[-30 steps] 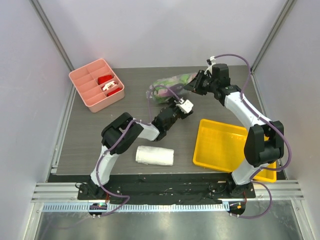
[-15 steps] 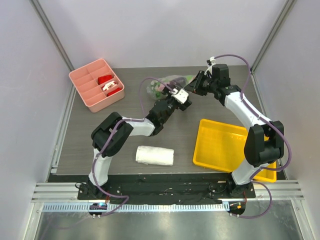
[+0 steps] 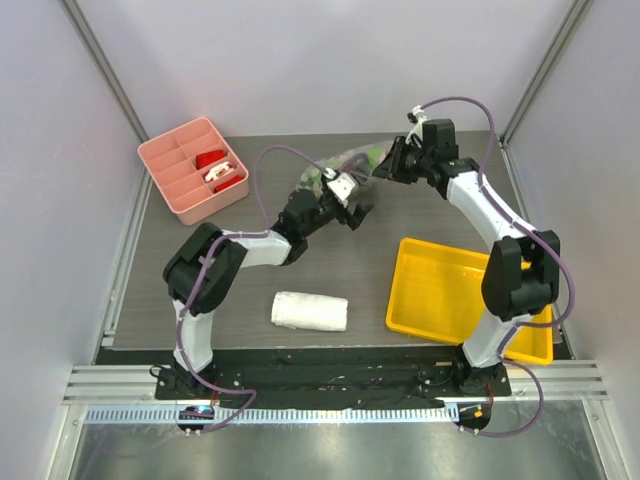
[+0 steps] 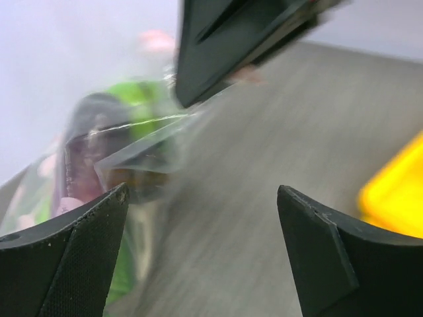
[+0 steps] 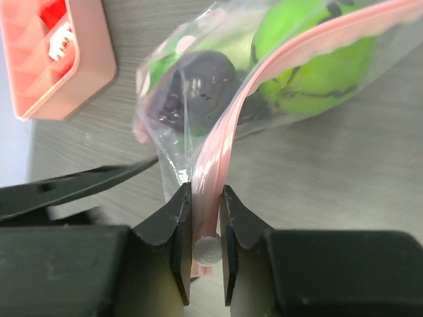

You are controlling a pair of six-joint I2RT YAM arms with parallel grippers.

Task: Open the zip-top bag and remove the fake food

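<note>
The zip-top bag [image 3: 335,166] lies at the back middle of the table, and its pink zip strip [image 5: 218,145] runs toward my right wrist camera. Inside it I see a green striped ball [image 5: 310,59], a dark purple eggplant [image 5: 192,89] and a pale green piece [image 5: 173,47]. My right gripper [image 5: 206,205] is shut on the end of the zip strip, at the bag's right end in the top view [image 3: 385,168]. My left gripper [image 4: 201,198] is open and empty, just in front of the bag [image 4: 112,145] and below the right gripper [image 3: 362,203].
A pink divided box [image 3: 193,168] with red-white items stands at the back left. A yellow tray [image 3: 450,290] sits at the front right. A white folded towel [image 3: 310,311] lies at the front middle.
My left arm has raised its open gripper a little and opened it wider. My right gripper has stayed shut on the zip strip and shifted slightly back.
</note>
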